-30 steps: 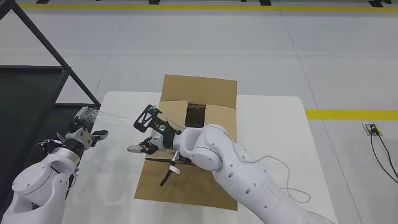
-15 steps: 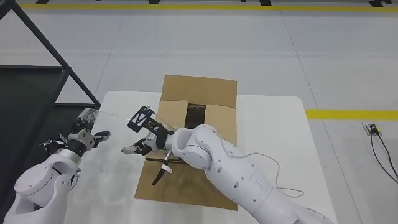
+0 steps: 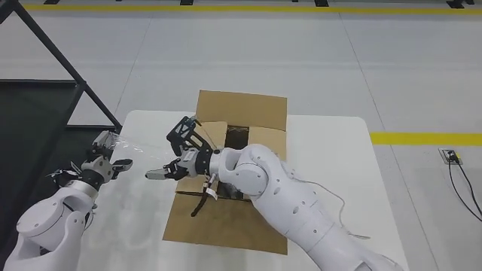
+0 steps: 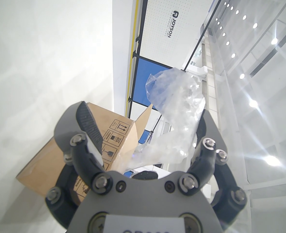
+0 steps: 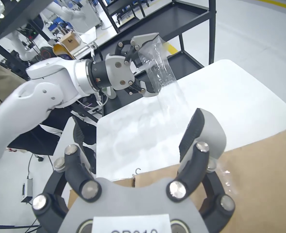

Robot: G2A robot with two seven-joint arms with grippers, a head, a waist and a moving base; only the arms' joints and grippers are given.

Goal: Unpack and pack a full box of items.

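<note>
- Grey floor (image 3: 301,53) crossed by a yellow line (image 3: 226,7) was seen beyond a white table (image 3: 331,158), and a black rack (image 3: 45,83) stood off the table's left end.
- An open cardboard box (image 3: 241,109) was set on the middle of the table. Its inside was dark, so its contents could not be made out, and its near part was covered by the right arm.
- A clear plastic bag (image 5: 157,71) was stretched from the left gripper (image 4: 143,109) down towards the left part of the table, outside the box. Its lower end was lost against the white top and could not be traced.
- At the table's left edge, the left gripper's fingers were spread wide. The bag was laid against one finger, while the other pad was seen clear of it, so no clamping was shown.
- The right gripper (image 3: 167,150) was placed above the table just beside the box's left side. Its fingers were parted widely, with nothing gripped between them.
</note>
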